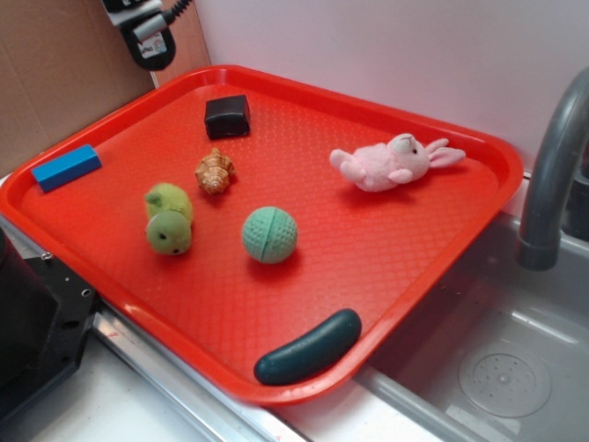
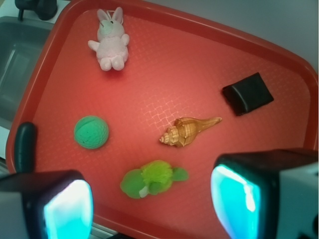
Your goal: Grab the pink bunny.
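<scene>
From the exterior view I see the red tray [image 1: 433, 267] beside the sink [image 1: 515, 359], with the gripper [image 1: 147, 32] only partly in frame at the top left corner, above the tray's far rim. I cannot tell from here how its fingers stand. The pink bunny [image 1: 391, 164] lies on its back on the tray, well apart from the gripper, ears pointing toward the faucet [image 1: 552, 175]. Nearer the gripper sit the black block [image 1: 226, 116], the blue block [image 1: 66, 167] by the rim, and the shell [image 1: 214, 171]. The yellow-green plush toy [image 1: 169, 219], the green ball [image 1: 270, 234] and the dark green cucumber [image 1: 308, 347] lie further off.

In the wrist view my two fingers [image 2: 239, 199] stand wide apart with nothing between them, hanging above the tray [image 2: 164, 64]. The yellow-green plush toy [image 2: 152, 180] sits between the fingertips, just ahead. The shell [image 2: 187, 131] lies beyond it, the green ball [image 2: 91, 132] ahead of the left finger, the black block [image 2: 247, 93] ahead of the right one. The pink bunny [image 2: 110, 42] lies far ahead, off to the left, ears pointing away from me.
</scene>
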